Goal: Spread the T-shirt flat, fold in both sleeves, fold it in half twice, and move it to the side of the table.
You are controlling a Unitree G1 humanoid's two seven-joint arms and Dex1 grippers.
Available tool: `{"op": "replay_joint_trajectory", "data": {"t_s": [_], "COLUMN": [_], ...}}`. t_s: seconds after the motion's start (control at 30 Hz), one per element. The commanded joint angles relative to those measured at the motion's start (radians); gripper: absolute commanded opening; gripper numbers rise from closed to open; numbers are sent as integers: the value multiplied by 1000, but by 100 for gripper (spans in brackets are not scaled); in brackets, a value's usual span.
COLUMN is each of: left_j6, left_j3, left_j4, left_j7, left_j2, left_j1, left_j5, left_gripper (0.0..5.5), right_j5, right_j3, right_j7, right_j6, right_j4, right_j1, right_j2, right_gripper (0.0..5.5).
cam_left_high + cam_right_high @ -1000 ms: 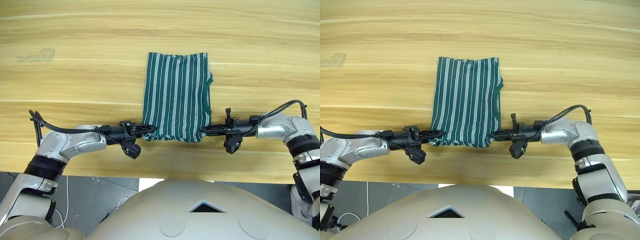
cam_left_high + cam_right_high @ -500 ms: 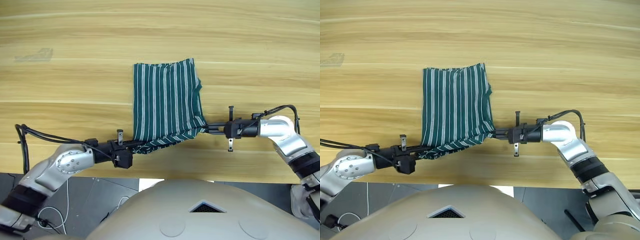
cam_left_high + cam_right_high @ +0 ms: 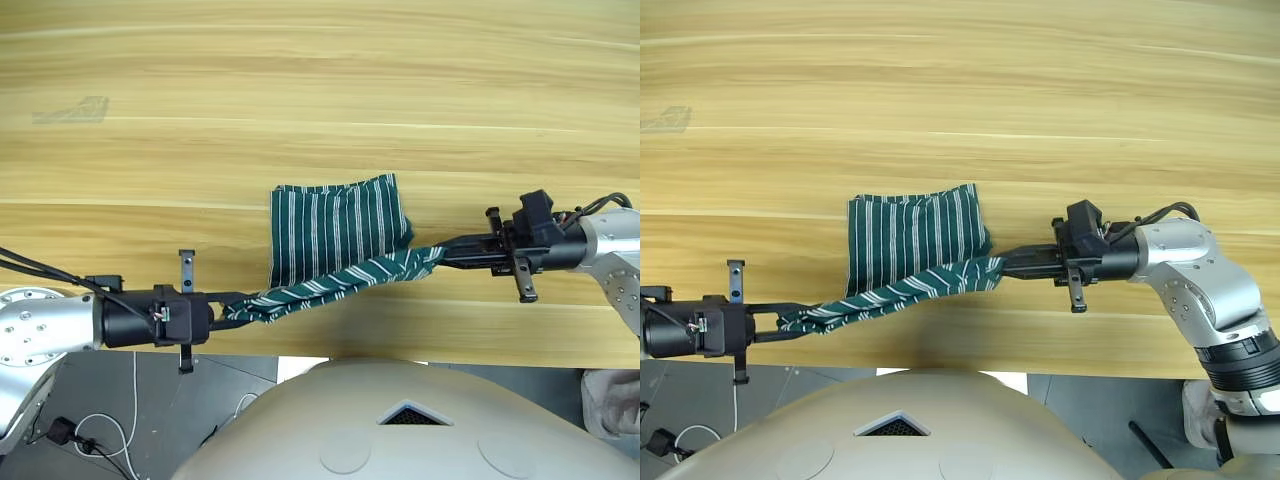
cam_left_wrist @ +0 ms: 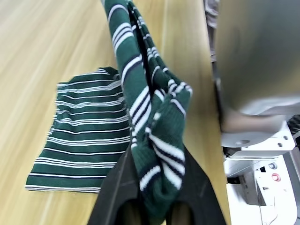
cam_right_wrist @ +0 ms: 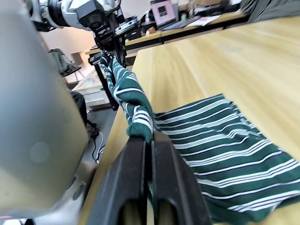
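The green T-shirt with white stripes (image 3: 338, 225) lies folded on the wooden table (image 3: 320, 90), its near hem lifted and stretched into a taut band (image 3: 330, 285) above the table's front edge. My left gripper (image 3: 232, 308) is shut on the band's left end, just inside the front edge. My right gripper (image 3: 440, 253) is shut on the right end, over the table at the shirt's near right corner. In the left wrist view the bunched fabric (image 4: 154, 154) sits between the black fingers (image 4: 117, 187). The right wrist view shows the cloth (image 5: 136, 115) pinched between its fingers (image 5: 129, 183).
The wooden table stretches wide behind and to both sides of the shirt. Its front edge (image 3: 400, 358) runs just below the lifted band. A faint light mark (image 3: 72, 110) lies on the table at the far left.
Both grippers have lifted the near hem off the table and pulled it taut. The left arm drew back toward the front edge, the right moved right, and the flat part of the shirt has shortened.
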Motion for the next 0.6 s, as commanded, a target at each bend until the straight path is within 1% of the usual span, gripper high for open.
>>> {"op": "replay_joint_trajectory", "data": {"t_s": [0.03, 0.13, 0.23, 0.4, 0.5, 0.6], "left_j6": [75, 128, 164, 156, 153, 126], "left_j3": [-179, -318, -376, -408, -420, -437], "left_j4": [124, 253, 381, 485, 525, 553], "left_j7": [53, 139, 205, 230, 228, 217], "left_j2": [-75, -216, -353, -446, -479, -482], "left_j1": [-272, -506, -676, -731, -729, -710], "left_j5": [195, 347, 404, 451, 464, 499], "left_gripper": [25, 25, 25, 25, 25, 25], "right_j5": [-156, -256, -315, -371, -399, -431], "right_j3": [25, 28, 9, -19, -28, -35], "right_j7": [-38, -55, -43, -42, -41, -60], "right_j6": [-12, -38, -64, -99, -112, -129], "right_j4": [115, 238, 374, 479, 508, 531], "right_j1": [-82, -141, -197, -253, -265, -268], "right_j2": [90, 157, 207, 269, 296, 330], "right_gripper": [0, 0, 0, 0, 0, 0]}}
